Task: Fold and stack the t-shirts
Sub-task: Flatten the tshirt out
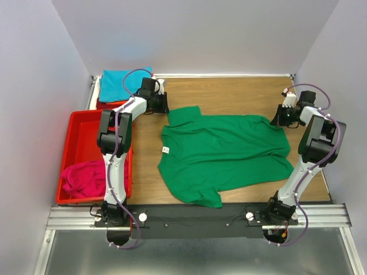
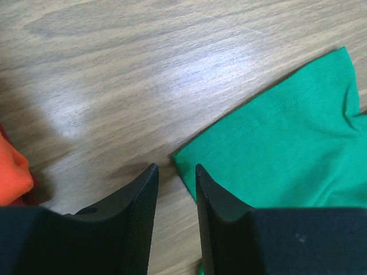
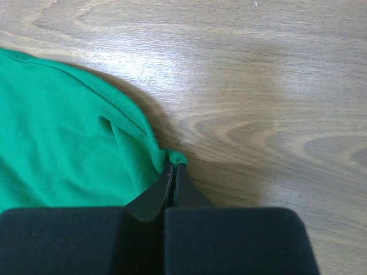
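- The green t-shirt [image 1: 223, 152] is spread on the counter [image 1: 229, 91].
- Its corner is clamped by the right fingers [image 3: 150, 200]; the left fingers [image 2: 140, 200] are parted beside a sleeve.
- Limp, light cloth: edges are best pinched.

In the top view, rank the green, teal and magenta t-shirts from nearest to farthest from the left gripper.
1. green t-shirt, its sleeve just right of the left gripper.
2. teal t-shirt, back left.
3. magenta t-shirt, near left.
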